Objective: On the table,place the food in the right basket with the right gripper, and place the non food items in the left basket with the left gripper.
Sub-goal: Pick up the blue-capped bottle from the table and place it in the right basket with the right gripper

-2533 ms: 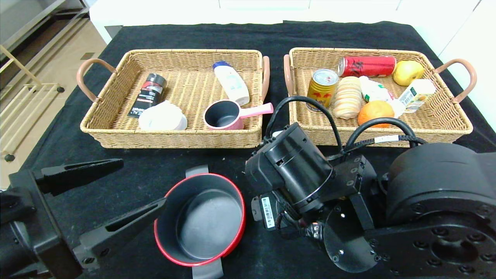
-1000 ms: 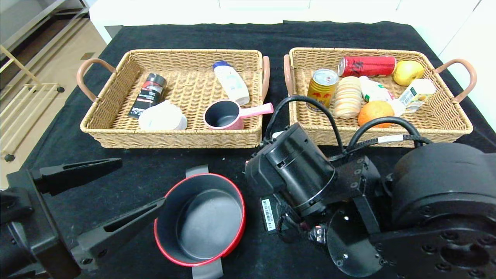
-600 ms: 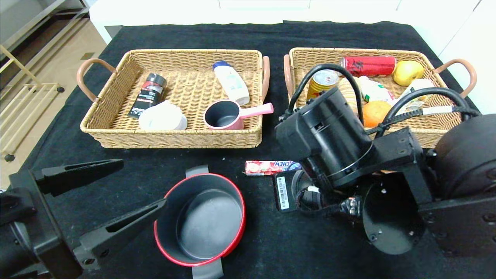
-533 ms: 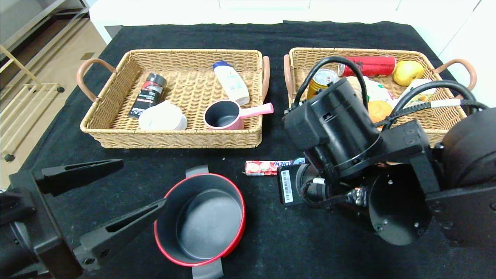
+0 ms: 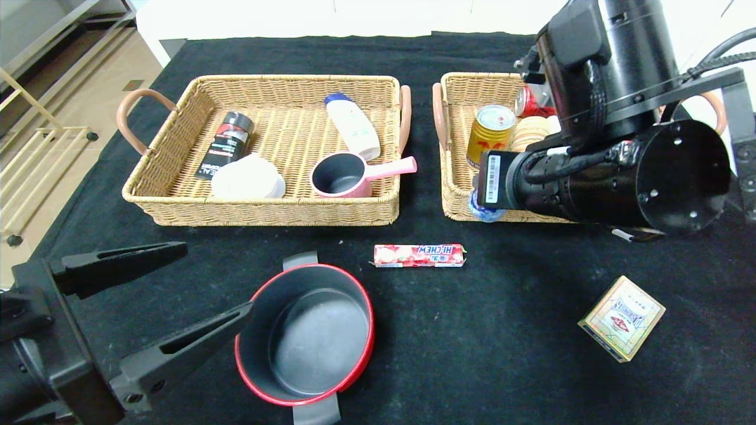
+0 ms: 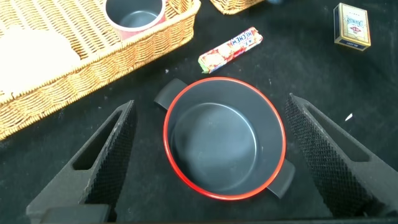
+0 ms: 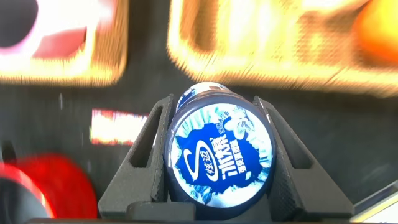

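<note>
My right gripper (image 7: 213, 102) is shut on a round blue-and-white tub (image 7: 221, 152), held in the air at the front left corner of the right basket (image 5: 458, 203); the tub peeks out below the wrist (image 5: 485, 210). That basket holds cans, fruit and packets, partly hidden by my arm. A red-rimmed black pot (image 5: 304, 333) stands on the cloth between my open left gripper's fingers (image 6: 210, 106), untouched. A Hi-Chew candy stick (image 5: 418, 255) and a small card box (image 5: 621, 317) lie on the cloth.
The left basket (image 5: 177, 200) holds a black tube, a white bottle, a white bowl and a pink saucepan (image 5: 345, 174). The candy stick (image 6: 230, 50) and the box (image 6: 352, 25) also show in the left wrist view. The table's right edge is close.
My right arm has risen from the table front and moved back and right to the right basket with the tub, uncovering the candy stick and the card box. The left arm has not moved.
</note>
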Tool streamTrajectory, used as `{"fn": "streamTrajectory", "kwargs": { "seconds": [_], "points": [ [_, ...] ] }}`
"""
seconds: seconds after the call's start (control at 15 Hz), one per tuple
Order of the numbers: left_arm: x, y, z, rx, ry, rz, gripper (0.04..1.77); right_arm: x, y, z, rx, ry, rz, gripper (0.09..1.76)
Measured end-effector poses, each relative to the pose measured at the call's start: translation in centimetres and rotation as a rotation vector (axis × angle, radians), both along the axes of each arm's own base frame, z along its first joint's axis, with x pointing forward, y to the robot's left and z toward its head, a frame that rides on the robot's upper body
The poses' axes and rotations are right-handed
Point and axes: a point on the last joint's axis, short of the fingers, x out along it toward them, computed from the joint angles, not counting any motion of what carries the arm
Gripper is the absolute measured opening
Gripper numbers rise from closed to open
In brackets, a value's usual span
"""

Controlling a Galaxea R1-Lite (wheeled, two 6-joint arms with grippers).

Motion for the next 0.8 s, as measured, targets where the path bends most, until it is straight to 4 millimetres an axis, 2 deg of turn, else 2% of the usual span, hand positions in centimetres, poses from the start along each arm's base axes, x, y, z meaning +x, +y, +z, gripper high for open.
{"fn": "streamTrajectory", "kwargs": {
  "seconds": [0.4, 0.8],
  "points": [
    [0.0, 0.0, 0.1, -0.002, -0.002, 0.0, 1.72, 2.4, -1.6, 2.0, 0.039, -0.065, -0.076, 0.89],
    [0.0, 0.0, 0.1, -0.002, -0.003, 0.0, 1.72, 4.9, -2.1, 1.5, 0.03, -0.085, -0.125, 0.89]
  ]
}}
